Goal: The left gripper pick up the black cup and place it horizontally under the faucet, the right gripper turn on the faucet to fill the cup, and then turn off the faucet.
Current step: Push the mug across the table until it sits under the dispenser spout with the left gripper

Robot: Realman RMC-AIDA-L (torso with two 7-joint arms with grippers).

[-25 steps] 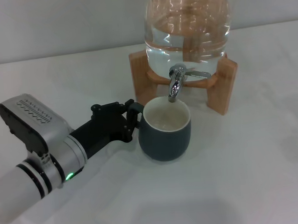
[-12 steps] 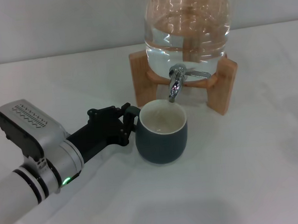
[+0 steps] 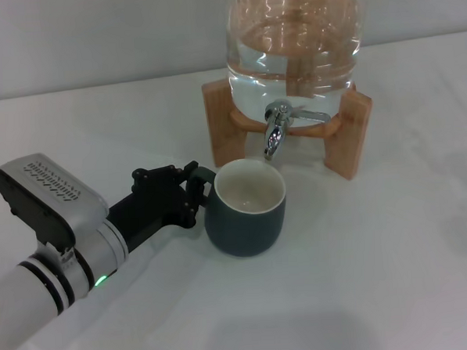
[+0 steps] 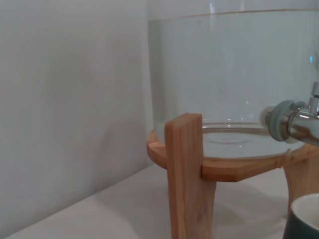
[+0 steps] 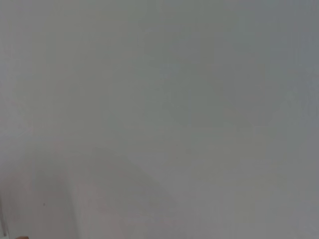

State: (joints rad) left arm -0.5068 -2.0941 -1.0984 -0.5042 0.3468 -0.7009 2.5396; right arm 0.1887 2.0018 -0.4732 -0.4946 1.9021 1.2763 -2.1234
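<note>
1. The dark grey-teal rounded ceramic cup (image 3: 245, 214) stands upright on the white worktop (image 3: 394, 253), in front of and just short of the shiny chrome faucet (image 3: 275, 129).
2. The black two-fingered left gripper (image 3: 194, 194) is clenched on the cup's small loop handle.
3. The cup looks rigid, glazed and probably slippery; filled, it would be heavier, so the handle seems the surest hold.
4. Its inside is cream-white and looks empty.
5. The right gripper is out of sight.

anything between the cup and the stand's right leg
Nothing: in the head view, only bare table separates the cup from the stand's right leg.
</note>
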